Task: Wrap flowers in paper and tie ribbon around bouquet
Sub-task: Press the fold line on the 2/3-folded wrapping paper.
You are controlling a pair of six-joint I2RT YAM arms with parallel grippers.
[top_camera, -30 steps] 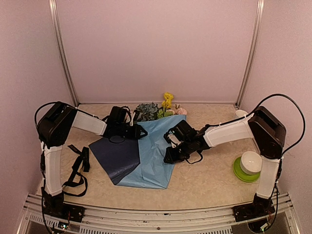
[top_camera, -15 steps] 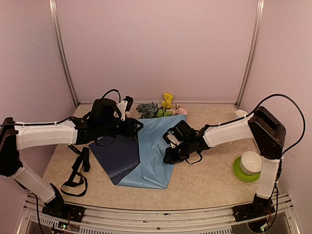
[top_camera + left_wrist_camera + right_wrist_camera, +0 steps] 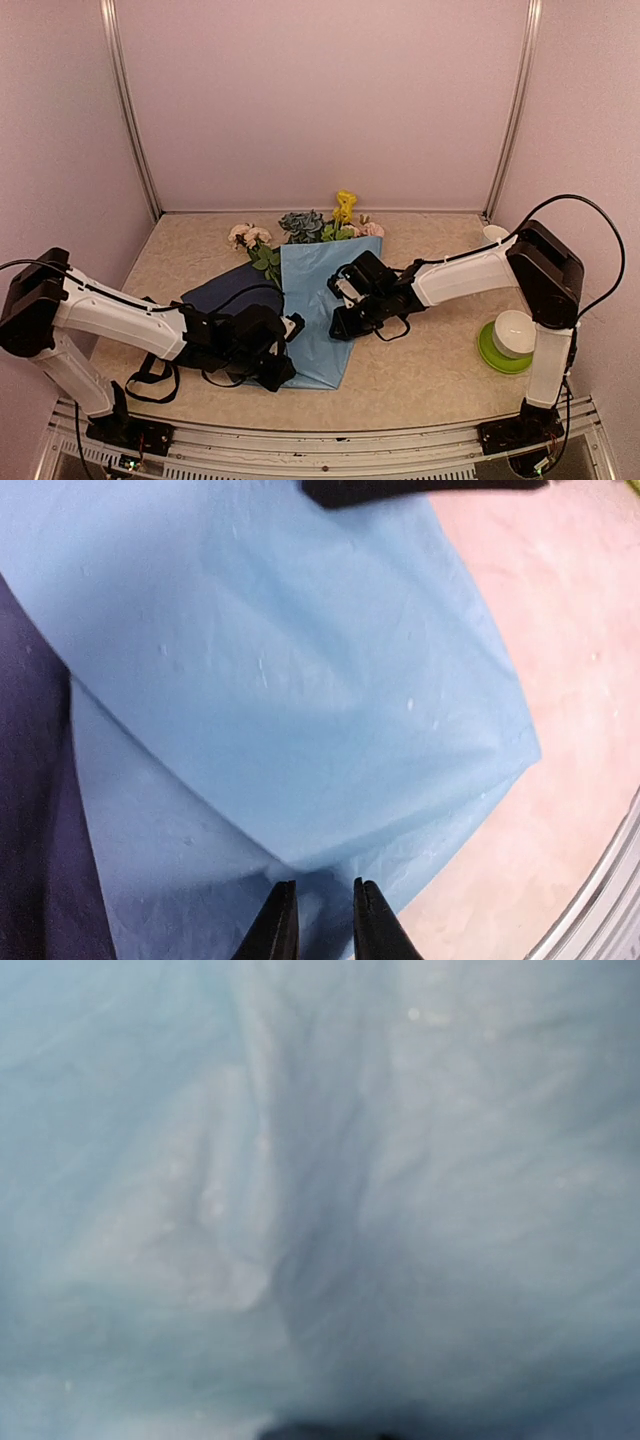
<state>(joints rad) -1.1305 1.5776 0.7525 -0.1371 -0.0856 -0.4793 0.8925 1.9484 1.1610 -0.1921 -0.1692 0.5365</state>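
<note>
Wrap step: paper (image 3: pixel 318 290) mid-surface, flowers (image 3: pixel 300 226) at its far edge; right gripper (image 3: pixel 345 318) down on paper, can't tell its jaws; left gripper (image 3: pixel 322 900) at near corner, jaws a slit apart, empty; next, probably: pinch corner, fold across.

Paper (image 3: pixel 312 300) thin, matt, lightly creased; table (image 3: pixel 430 380) mottled beige, stone-like; bowl (image 3: pixel 515 333) glossy white.

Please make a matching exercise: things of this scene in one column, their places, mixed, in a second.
1. white round bowl
2. long black ribbon
3. yellow artificial bloom
4. left gripper

A. at the light blue paper sheet's near edge
B. by the back wall
C. on the green plate
D. on the beige table, at left

Pairs: 1-C, 2-D, 3-B, 4-A
</note>
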